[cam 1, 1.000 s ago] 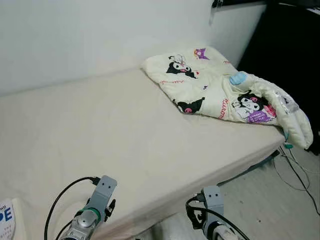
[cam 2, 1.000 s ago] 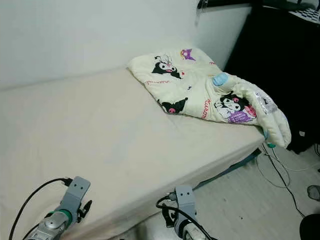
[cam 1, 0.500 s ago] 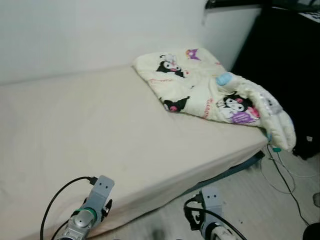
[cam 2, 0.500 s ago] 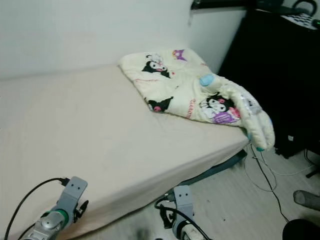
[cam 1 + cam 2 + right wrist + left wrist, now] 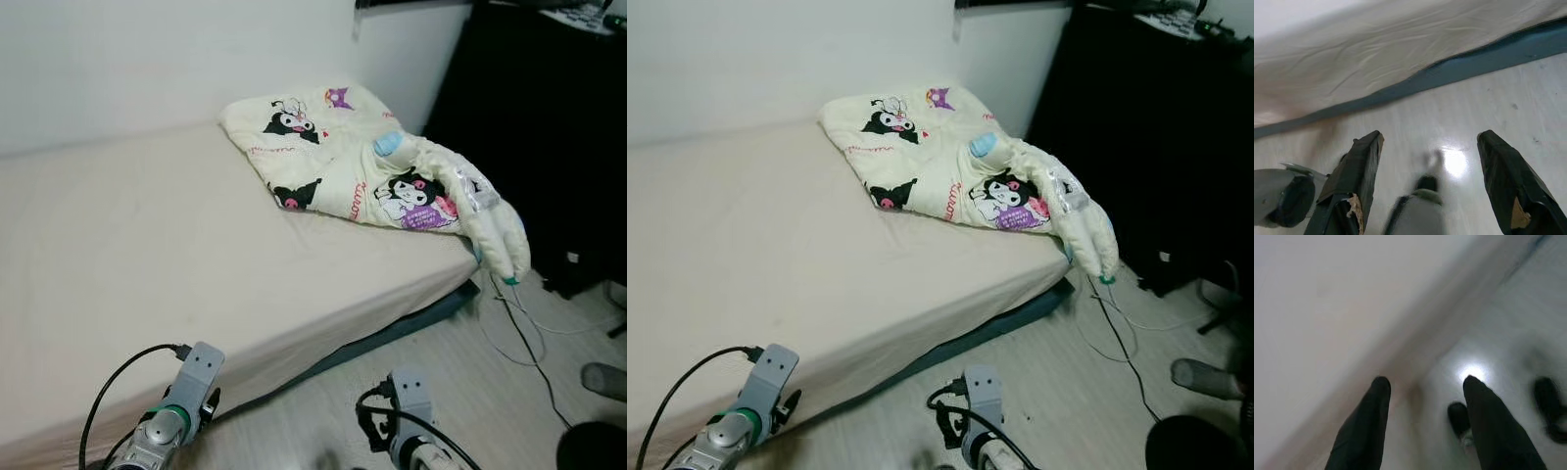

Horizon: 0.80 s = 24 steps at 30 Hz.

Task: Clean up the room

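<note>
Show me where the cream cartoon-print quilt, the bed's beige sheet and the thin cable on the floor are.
cream cartoon-print quilt (image 5: 343,157), left eye view, its folded middle.
beige sheet (image 5: 147,245), left eye view, a bare part.
thin cable (image 5: 529,345), left eye view, its stretch along the floor.

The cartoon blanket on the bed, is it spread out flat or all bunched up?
Bunched up. The blanket lies in a rumpled, folded heap at one corner of the bed, one end drooping over the edge toward the floor. Most of the mattress is bare.
</note>
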Tool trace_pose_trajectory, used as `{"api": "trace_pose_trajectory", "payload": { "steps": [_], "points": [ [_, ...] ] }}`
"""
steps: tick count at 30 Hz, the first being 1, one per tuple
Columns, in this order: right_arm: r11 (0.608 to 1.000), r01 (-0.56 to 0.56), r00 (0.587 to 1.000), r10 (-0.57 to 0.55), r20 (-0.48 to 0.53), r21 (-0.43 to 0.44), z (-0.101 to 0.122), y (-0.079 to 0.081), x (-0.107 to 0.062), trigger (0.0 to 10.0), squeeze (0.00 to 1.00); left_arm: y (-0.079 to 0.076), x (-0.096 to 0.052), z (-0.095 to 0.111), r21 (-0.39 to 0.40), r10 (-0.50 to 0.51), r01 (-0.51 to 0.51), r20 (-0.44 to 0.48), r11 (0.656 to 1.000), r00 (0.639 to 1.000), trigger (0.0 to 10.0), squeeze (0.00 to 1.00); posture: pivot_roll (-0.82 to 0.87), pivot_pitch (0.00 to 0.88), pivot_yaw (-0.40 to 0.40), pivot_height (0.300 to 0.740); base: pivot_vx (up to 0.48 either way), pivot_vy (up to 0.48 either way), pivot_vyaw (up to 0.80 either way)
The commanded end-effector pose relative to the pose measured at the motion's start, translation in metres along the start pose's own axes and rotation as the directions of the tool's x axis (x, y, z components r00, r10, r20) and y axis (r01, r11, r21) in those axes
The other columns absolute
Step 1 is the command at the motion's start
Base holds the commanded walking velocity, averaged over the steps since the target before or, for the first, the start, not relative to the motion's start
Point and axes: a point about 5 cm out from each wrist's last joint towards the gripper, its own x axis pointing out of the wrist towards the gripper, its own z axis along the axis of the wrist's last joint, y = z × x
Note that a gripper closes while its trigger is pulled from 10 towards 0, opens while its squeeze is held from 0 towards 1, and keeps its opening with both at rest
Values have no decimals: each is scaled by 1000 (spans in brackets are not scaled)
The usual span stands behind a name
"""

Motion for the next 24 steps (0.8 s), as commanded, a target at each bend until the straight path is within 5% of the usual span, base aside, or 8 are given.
{"api": "trace_pose_trajectory", "payload": {
  "steps": [1,7,24],
  "points": [
    [1000,7,1000,-7,-15,9,-4,0,-1,10000,0,1,-1,-3,7,-2,2,-11,1000,1000,10000,0,59,30,13,740,0,-292,0],
    [1000,10,1000,-9,-15,12,-4,0,-1,10000,0,1,-1,-4,8,-3,3,-11,1000,1000,10000,0,59,31,13,740,0,-289,0],
    [1000,18,1000,-18,-20,15,-4,-1,-1,10000,0,1,-1,-3,10,-5,5,-10,1000,1000,10000,0,58,32,14,740,0,-285,576]
  ]
}}
